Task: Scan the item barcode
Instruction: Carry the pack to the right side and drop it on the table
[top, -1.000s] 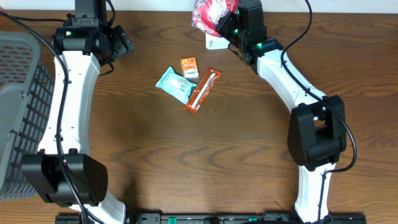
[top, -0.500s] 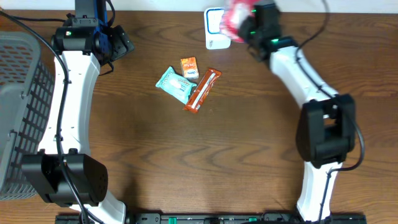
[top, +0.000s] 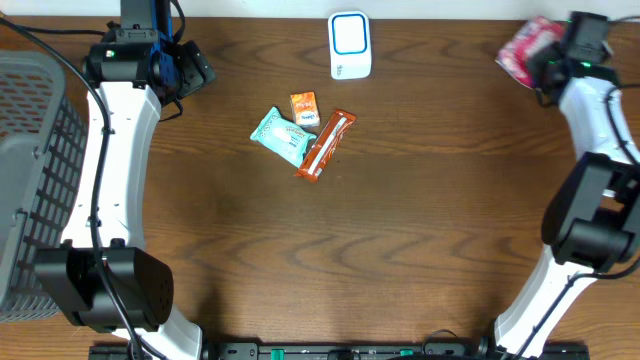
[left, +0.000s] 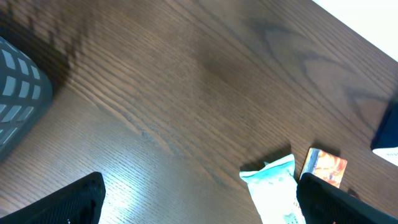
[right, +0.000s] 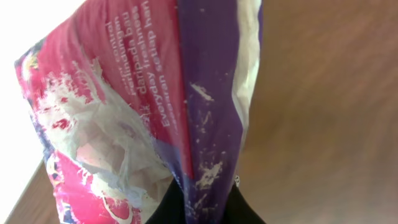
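A pink and purple plastic bag (top: 525, 50) hangs at the far right back corner of the table, pinched in my right gripper (top: 552, 60). In the right wrist view the bag (right: 143, 106) fills much of the frame, its purple seam clamped between my right gripper's (right: 202, 208) black fingers. The white and blue barcode scanner (top: 350, 45) stands at the back centre, well left of the bag. My left gripper (top: 195, 70) is at the back left, open and holding nothing (left: 200, 202).
A teal packet (top: 283, 135), a small orange box (top: 304, 107) and an orange bar (top: 326, 145) lie together mid-table. The teal packet (left: 273, 186) and box (left: 324, 167) show by my left gripper's right finger. A grey basket (top: 30, 170) stands at the left edge.
My right arm has swung the bag from over the scanner far to the right, uncovering the scanner. The left arm has stayed still.
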